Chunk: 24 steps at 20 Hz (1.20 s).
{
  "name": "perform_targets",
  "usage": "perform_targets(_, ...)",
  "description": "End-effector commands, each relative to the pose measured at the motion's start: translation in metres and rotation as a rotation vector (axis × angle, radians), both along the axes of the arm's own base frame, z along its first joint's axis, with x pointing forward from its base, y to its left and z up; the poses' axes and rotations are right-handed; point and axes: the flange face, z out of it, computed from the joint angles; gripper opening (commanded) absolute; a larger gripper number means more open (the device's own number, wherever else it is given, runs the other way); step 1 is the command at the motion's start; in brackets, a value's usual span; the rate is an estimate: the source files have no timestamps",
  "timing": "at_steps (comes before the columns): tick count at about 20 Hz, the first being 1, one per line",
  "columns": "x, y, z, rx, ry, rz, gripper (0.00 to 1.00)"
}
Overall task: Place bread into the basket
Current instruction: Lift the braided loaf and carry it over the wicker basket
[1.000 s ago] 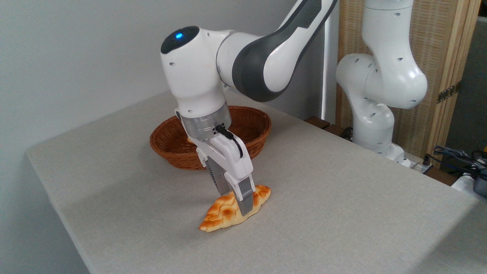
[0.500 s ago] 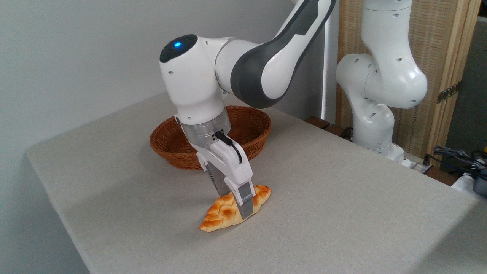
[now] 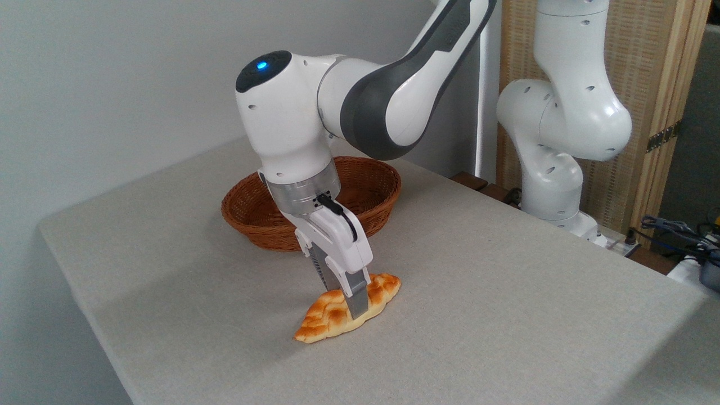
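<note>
The bread, a golden braided loaf with pointed ends, lies on the grey tablecloth near the front of the table. My gripper comes down on its middle from above. The near finger presses the loaf's front side, and the far finger is partly hidden behind the loaf. The jaws look shut on the bread, which still rests on the cloth. The reddish-brown wicker basket stands just behind my wrist, which hides part of its inside.
The arm's white base stands off the table's right rear edge in front of a wooden screen. Cables lie at the far right. The table's left edge drops off near the wall.
The near finger has slid inward across the loaf, narrowing the jaws. The wrist has shifted slightly. The bread has stayed in place.
</note>
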Motion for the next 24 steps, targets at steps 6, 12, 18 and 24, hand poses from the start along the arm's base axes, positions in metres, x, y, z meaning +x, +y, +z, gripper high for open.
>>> perform_targets(6, 0.001, -0.001, 0.012, 0.004, -0.04, -0.019, 0.5)
perform_targets(12, -0.006, -0.027, 0.076, -0.01, -0.151, -0.055, 0.5)
perform_targets(18, -0.048, -0.084, 0.138, -0.074, -0.126, -0.131, 0.49)
perform_targets(24, -0.085, -0.178, 0.135, -0.109, -0.067, -0.283, 0.49)
